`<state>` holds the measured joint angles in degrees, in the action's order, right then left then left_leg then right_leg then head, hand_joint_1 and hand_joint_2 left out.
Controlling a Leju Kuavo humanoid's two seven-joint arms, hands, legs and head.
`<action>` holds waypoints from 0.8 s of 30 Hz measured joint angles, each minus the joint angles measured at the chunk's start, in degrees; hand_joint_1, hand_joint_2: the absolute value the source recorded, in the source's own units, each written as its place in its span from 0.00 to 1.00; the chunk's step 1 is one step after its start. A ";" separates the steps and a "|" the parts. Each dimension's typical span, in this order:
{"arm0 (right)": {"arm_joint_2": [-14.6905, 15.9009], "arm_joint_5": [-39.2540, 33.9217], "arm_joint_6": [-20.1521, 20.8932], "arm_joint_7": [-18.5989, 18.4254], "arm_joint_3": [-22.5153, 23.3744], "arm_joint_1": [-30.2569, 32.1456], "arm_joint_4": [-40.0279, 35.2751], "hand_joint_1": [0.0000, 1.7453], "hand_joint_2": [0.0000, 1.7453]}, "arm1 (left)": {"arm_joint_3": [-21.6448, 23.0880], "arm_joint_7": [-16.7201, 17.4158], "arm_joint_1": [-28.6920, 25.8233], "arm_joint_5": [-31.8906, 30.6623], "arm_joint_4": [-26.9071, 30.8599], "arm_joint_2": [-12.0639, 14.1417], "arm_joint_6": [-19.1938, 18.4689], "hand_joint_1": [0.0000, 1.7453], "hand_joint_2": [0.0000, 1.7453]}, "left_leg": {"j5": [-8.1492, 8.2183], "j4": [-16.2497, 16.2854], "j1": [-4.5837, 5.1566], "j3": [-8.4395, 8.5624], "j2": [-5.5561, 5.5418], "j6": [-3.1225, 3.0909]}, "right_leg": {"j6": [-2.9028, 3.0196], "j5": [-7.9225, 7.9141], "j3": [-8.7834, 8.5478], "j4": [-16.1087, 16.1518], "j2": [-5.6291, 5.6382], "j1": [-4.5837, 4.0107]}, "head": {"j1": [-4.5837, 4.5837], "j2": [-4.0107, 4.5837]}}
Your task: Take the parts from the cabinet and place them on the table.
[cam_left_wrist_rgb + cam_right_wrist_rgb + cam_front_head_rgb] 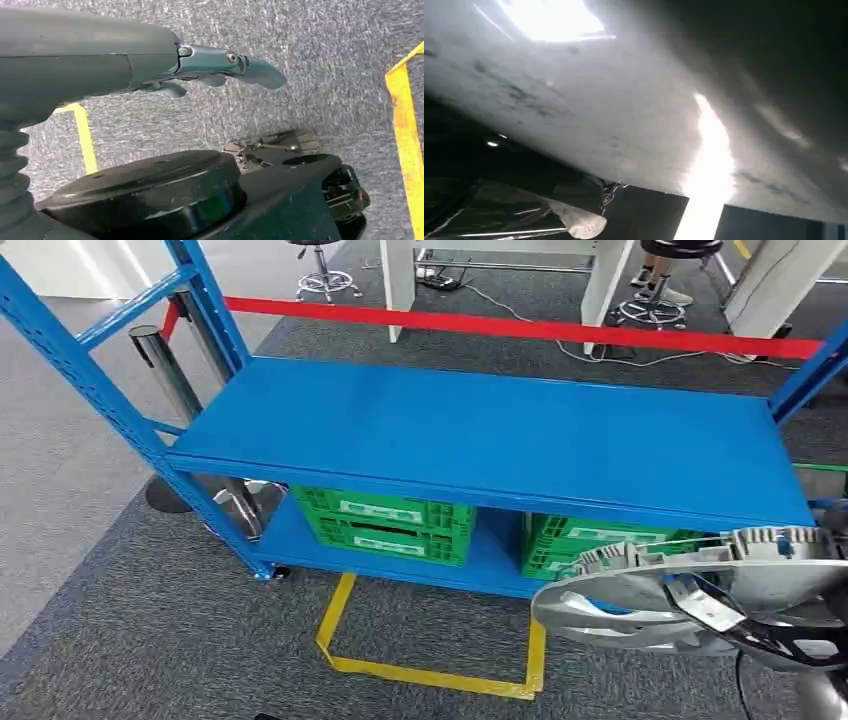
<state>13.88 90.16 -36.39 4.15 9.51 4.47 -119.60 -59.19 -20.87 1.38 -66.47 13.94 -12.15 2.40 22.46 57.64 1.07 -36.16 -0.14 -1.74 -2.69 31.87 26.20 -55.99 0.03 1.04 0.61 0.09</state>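
Wheel cover (690, 590), silver and lying roughly flat, sits at the right arm's end; I cannot tell how the right hand grips it. Ahead of it and higher lies the blue shelf (500, 435). Left hand (215, 70) hangs empty, fingers loosely apart.

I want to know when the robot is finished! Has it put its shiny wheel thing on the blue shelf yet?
Not yet. The round silver plastic wheel cover is off its storage place and carried at the robot's right side, in front of the blue metal shelf rack. Its top board is bare, so setting the cover down is left. The left hand hangs over grey carpet, holding nothing. The right hand itself is hidden.
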 joint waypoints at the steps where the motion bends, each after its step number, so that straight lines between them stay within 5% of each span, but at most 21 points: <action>1: 0.00 0.02 0.02 -0.02 -0.02 0.04 0.13 1.00 1.00 | -0.04 0.00 0.03 0.00 0.00 -0.02 0.00 0.00 1.00 | -0.77 -0.04 -0.11 -0.15 -0.01 0.37 | 0.43 -0.33 0.99 -0.31 -0.02 -0.24 | -0.07 0.00; 2: 0.00 0.02 0.02 -0.02 -0.02 0.05 0.13 1.00 1.00 | -0.07 0.00 0.00 0.00 0.00 0.00 0.00 0.00 1.00 | -0.92 -0.02 -0.09 -0.19 -0.04 0.57 | 0.70 -0.50 1.25 -0.30 -0.03 -0.19 | -0.04 0.00; 3: 0.00 0.02 0.33 -0.37 -0.15 0.04 0.24 1.00 1.00 | -0.33 0.00 -0.07 0.02 0.00 0.07 0.00 0.00 1.00 | 3.78 2.93 -0.39 -1.42 -0.03 1.58 | 2.31 -1.88 2.54 -0.15 -0.55 0.11 | 0.09 0.00; 4: 1.88 0.05 4.51 -7.85 -1.77 0.32 0.55 1.00 1.00 | -0.44 0.11 0.22 -0.24 0.02 -0.02 -0.18 0.00 1.00 | 11.40 17.65 -0.74 -2.51 -0.03 2.04 | 2.44 -5.08 5.97 -0.49 -0.80 -0.11 | 0.15 0.00; 5: 3.02 0.05 5.44 -10.21 -2.73 0.62 0.66 1.00 1.00 | -0.46 0.44 0.09 -0.53 0.15 -0.17 -0.18 0.00 1.00 | 7.15 9.34 -0.74 3.95 -0.03 1.42 | 2.22 -6.29 7.90 -0.93 -0.78 -0.25 | 0.17 0.00; 6: 3.65 0.05 5.79 -11.24 -3.10 0.78 0.66 1.00 1.00 | -0.50 0.55 0.06 -0.63 0.28 -0.17 -0.17 0.00 1.00 | 6.64 3.81 -0.69 7.71 -0.04 0.94 | 1.99 -6.72 8.39 -1.10 -0.80 -0.26 | 0.13 0.00; 7: 4.13 0.05 6.01 -12.26 -3.45 0.89 0.68 1.00 1.00 | -0.55 0.77 0.11 -0.72 0.46 -0.17 -0.17 0.00 1.00 | 8.34 -0.33 -0.45 10.10 -0.05 0.54 | 1.62 -7.12 8.87 -1.21 -0.89 -0.50 | 0.15 0.00; 9: 5.12 0.02 6.45 -13.75 -4.20 0.93 0.74 1.00 1.00 | -0.79 0.85 0.11 -0.79 0.59 -0.28 -0.18 0.00 1.00 | 8.31 -1.64 -0.18 9.83 -0.08 0.39 | 0.89 -8.23 9.28 -1.10 -1.16 -0.27 | 0.09 0.00; 11: 6.10 -0.35 6.84 -14.80 -4.87 1.27 1.01 1.00 1.00 | -0.96 0.96 -0.31 -1.07 0.81 -0.35 -0.09 0.00 1.00 | 7.07 -1.94 0.03 9.12 -0.05 -0.39 | 0.02 -9.43 9.67 -0.78 -1.20 -0.08 | 0.04 0.00; 12: 6.47 -0.57 6.95 -15.17 -5.14 1.59 1.16 1.00 1.00 | -1.07 0.96 -0.35 -1.20 0.94 -0.50 0.07 0.00 1.00 | 6.24 -2.22 -0.26 8.60 0.22 -0.71 | -0.08 -7.95 10.12 -1.41 -0.82 0.22 | 0.20 0.00; 15: 7.04 -0.68 7.10 -15.58 -5.73 1.88 1.62 1.00 1.00 | -1.29 1.01 -0.38 -1.77 1.29 -0.59 0.77 0.00 1.00 | 4.20 -2.18 -0.23 6.11 0.31 -1.51 | -0.48 2.18 13.17 -11.05 -0.40 0.17 | -0.15 0.00; 16: 7.04 -0.72 7.06 -15.72 -5.92 2.10 1.82 1.00 1.00 | -1.29 1.01 -0.40 -2.08 1.40 -0.63 1.01 0.00 1.00 | 3.34 -2.08 -0.17 4.92 0.31 -1.54 | -0.61 4.14 14.09 -15.71 -0.32 0.16 | -0.11 0.00; 17: 7.06 -0.74 6.99 -15.80 -6.14 2.43 2.03 1.00 1.00 | -1.29 1.01 -0.44 -2.41 1.46 -0.63 1.22 0.00 1.00 | 2.61 -2.00 -0.16 3.88 0.31 -1.49 | -0.63 4.08 14.22 -18.30 -0.27 0.16 | -0.15 0.00; 19: 7.06 -0.76 6.93 -15.82 -6.54 2.86 2.43 1.00 1.00 | -1.29 1.03 -0.65 -2.67 1.60 -0.63 1.46 0.00 1.00 | 1.24 -1.67 -0.18 1.74 0.31 -1.27 | -0.69 -0.04 11.16 -16.78 -0.28 0.17 | -0.13 0.00; 21: 7.08 -0.77 6.88 -15.84 -6.69 2.85 2.58 1.00 1.00 | -1.31 1.03 -0.75 -2.73 1.68 -0.68 1.55 0.00 1.00 | 0.17 -0.92 -0.23 -0.19 0.29 -0.84 | -0.66 -2.54 4.11 -7.95 -0.29 0.22 | -0.11 0.00; 22: 7.13 -0.79 6.86 -15.85 -6.69 2.74 2.58 1.00 1.00 | -1.31 1.03 -0.81 -2.73 1.88 -0.70 1.60 0.00 1.00 | -0.20 -0.47 -0.01 -0.80 0.22 -0.46 | -0.55 0.01 -0.43 -1.91 -0.29 0.05 | -0.20 0.00; 23: 7.15 -0.79 6.84 -15.85 -6.73 2.79 2.56 1.00 1.00 | -1.31 1.03 -0.80 -2.73 1.92 -0.79 1.62 0.00 1.00 | -0.61 0.04 0.14 -1.18 0.22 -0.23 | -0.12 1.07 -2.33 1.53 -0.12 0.03 | -0.11 0.00; 24: 7.15 -0.83 6.80 -15.93 -6.75 2.91 2.65 1.00 1.00 | -1.33 1.03 -0.83 -2.73 2.01 -0.74 1.64 0.00 1.00 | -1.30 0.03 0.13 -1.28 0.24 0.06 | 0.12 1.03 -0.97 0.98 -0.16 -0.13 | -0.11 0.00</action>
<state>21.03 89.33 -29.59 -11.78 2.75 7.38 -116.96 -60.52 -19.85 0.55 -69.20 15.96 -12.90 4.04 21.15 57.67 1.20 -37.44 0.10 -1.67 -2.57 32.90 25.23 -55.00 -0.14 0.91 0.50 0.09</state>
